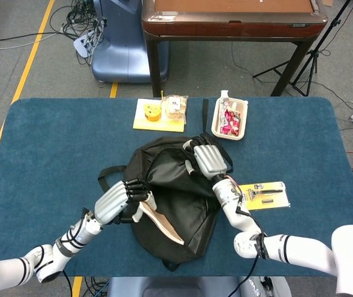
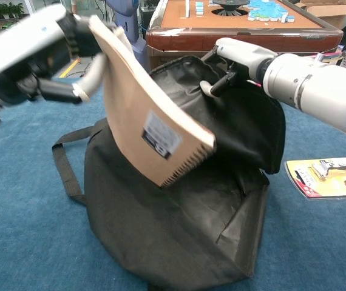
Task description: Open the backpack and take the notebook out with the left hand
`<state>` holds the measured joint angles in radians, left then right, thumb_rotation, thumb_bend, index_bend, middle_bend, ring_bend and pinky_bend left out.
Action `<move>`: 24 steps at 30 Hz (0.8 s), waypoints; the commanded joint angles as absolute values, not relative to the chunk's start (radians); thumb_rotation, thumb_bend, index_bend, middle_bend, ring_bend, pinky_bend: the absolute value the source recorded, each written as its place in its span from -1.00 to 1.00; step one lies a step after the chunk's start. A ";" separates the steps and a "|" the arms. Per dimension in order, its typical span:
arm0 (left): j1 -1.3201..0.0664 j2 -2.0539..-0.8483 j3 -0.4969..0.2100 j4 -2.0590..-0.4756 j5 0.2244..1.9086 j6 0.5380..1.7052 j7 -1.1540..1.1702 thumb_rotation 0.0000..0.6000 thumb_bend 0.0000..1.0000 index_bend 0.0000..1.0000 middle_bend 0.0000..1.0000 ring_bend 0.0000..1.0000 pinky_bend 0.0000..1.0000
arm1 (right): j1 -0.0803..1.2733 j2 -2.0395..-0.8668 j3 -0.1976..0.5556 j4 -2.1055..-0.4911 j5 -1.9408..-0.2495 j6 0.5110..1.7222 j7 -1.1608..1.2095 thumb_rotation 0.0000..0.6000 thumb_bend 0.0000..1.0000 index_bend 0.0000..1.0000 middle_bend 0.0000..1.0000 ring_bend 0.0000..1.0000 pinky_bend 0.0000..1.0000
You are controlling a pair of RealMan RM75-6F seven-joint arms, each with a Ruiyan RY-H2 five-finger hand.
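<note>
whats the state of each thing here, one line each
backpack: open, lying on the table, flap held up
notebook: closed, lifted clear of the backpack, tilted, held in the air
left hand: grips the notebook by its upper edge
right hand: holds the backpack flap raised
razor pack: sealed, flat on the table right of the backpack
snack tray: uncovered, filled with wrapped items

No legible text anywhere. Notebook (image 2: 152, 115) back cover has white sticker w/ dark barcode-type marks, too blurred to read (chest view only). Razor blister card (image 1: 261, 194) on counter (image 1: 46, 142): print too small. Snack packs (image 1: 175, 106) & tray (image 1: 230, 117): labels unreadable.
</note>
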<state>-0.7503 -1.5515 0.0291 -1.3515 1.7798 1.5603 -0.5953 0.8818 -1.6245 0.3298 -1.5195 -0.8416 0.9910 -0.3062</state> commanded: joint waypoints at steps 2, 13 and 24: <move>-0.724 -1.465 0.009 -1.468 1.755 1.576 -0.653 1.00 0.34 0.15 0.18 -0.11 -0.35 | 0.878 -1.614 0.318 -1.538 -0.852 0.979 -0.304 1.00 0.87 0.13 -0.48 -0.80 -0.88; -0.678 -1.343 -0.045 -1.604 1.711 1.593 -0.707 1.00 0.34 0.16 0.20 -0.10 -0.35 | 0.893 -1.518 0.251 -1.713 -0.875 0.865 -0.329 1.00 -0.46 -0.72 -0.75 -0.96 -0.89; -0.635 -1.290 -0.109 -1.576 1.629 1.572 -0.622 1.00 0.34 0.15 0.20 -0.10 -0.35 | 0.840 -1.384 0.199 -1.914 -1.042 0.886 -0.273 1.00 -1.00 -1.00 -0.93 -1.00 -0.92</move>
